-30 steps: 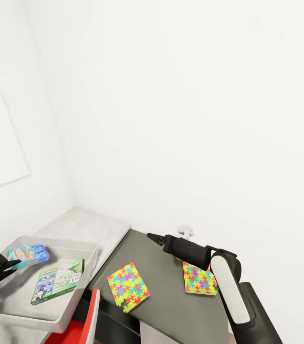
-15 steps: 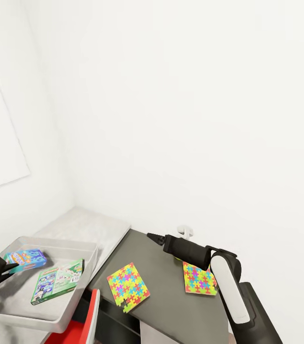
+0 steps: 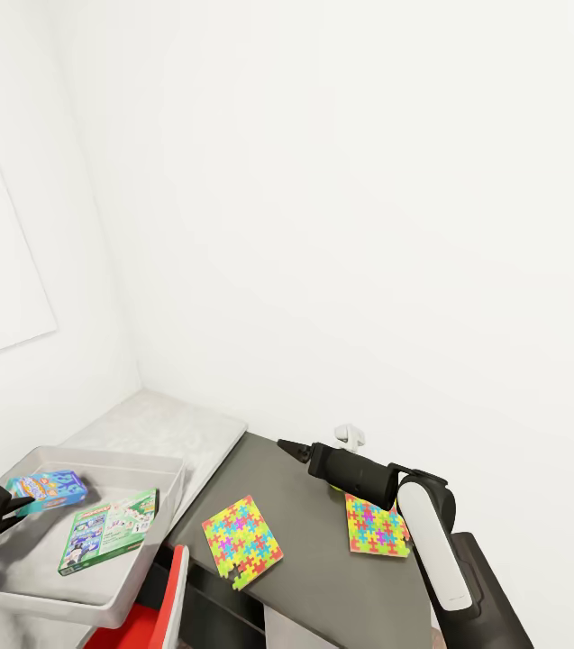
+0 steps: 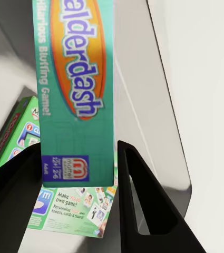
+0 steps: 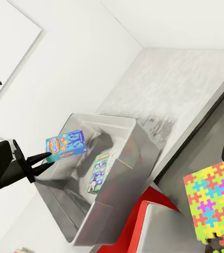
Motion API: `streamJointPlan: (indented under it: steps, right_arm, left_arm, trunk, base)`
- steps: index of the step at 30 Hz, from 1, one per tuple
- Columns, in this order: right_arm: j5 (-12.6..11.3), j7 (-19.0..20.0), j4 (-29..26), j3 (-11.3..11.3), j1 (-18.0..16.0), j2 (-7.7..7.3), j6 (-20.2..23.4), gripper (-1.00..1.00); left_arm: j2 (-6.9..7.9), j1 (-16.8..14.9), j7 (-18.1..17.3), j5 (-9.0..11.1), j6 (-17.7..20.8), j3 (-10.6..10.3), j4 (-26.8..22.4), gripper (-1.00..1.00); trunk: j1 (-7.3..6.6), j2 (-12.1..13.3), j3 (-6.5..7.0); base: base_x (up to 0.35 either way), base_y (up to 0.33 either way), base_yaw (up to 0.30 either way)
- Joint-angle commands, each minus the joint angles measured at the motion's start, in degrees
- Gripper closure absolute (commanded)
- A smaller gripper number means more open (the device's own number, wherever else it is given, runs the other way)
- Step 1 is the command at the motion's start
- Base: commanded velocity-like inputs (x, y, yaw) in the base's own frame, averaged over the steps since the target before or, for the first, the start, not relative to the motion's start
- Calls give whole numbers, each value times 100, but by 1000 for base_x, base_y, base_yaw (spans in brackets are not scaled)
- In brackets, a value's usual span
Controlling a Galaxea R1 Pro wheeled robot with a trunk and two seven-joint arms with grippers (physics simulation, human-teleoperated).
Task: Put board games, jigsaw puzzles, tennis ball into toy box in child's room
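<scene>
My left gripper (image 3: 18,498) holds a blue game box (image 3: 48,489) over the grey bin (image 3: 133,586); I should lower it flat beside the green box (image 3: 106,531). I cannot tell my right jaws' state.

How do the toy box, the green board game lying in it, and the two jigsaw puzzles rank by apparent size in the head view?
1. toy box
2. green board game
3. nearer jigsaw puzzle, close to the game
4. farther jigsaw puzzle, partly hidden by the right arm, so unsure
</scene>
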Motion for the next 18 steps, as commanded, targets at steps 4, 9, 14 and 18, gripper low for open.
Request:
streamJointPlan:
  steps: [4,9,14,18]
  right_arm:
    - [46,44,-1,-6,-4,3,23,-100]
    - [46,44,-1,-7,-4,3,23,-100]
    - [46,46,-1,-7,-4,3,23,-100]
    - [46,51,-1,-7,-4,3,23,-100]
  left_arm:
    - [-2,-9,-29,-29,43,36,2,100]
    - [-2,-9,-28,-18,54,108,3,100]
    - [-2,-9,-22,-29,64,267,3,100]
    - [-2,-9,-16,-33,65,300,3,100]
  trunk:
    - [3,-10,-10]
    - [3,-10,-10]
    - [3,-10,-10]
    - [3,-10,-10]
  base:
    - [0,0,0]
    - [0,0,0]
    - [0,0,0]
    - [0,0,0]
